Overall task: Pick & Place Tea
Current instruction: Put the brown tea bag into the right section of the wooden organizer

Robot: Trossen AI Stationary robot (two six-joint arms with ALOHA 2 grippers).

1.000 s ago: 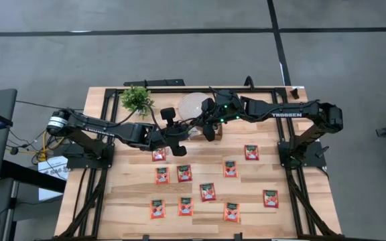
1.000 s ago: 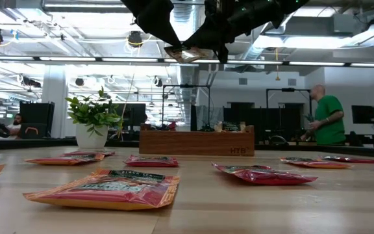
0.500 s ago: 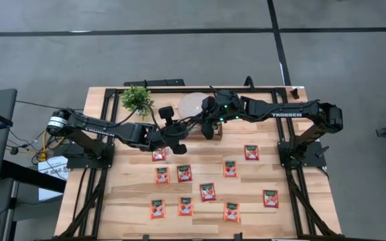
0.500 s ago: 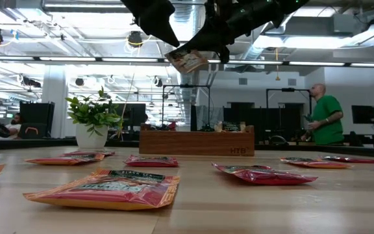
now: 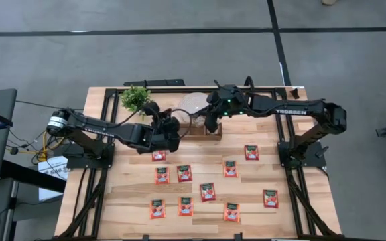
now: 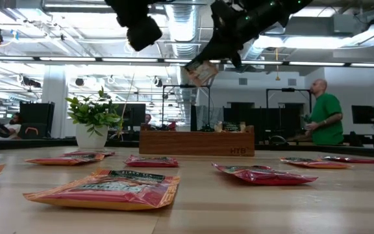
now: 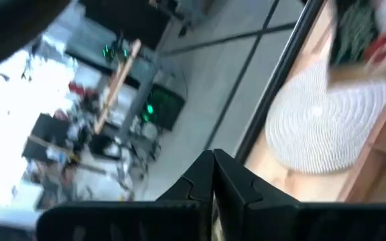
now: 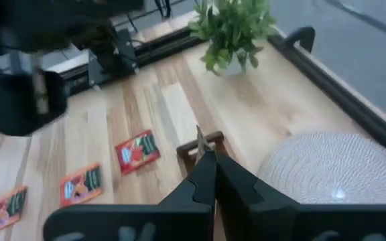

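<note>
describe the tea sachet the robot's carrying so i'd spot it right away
Start at the wooden tray at the table's far edge. Above it, the right pincer is shut on one sachet with a pale beige side. It alone hangs in the air; all others lie on the table or stand in the tray.

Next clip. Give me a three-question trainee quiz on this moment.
1. True or false: the left pincer holds a sachet.
2. The right pincer grips a sachet. Where is it? A) on the floor; B) in the air above the wooden tray; C) shared with the left pincer.
3. What colour are the loose sachets on the table?
Key: 1 false, it is shut and empty; 2 B; 3 red-orange.
</note>
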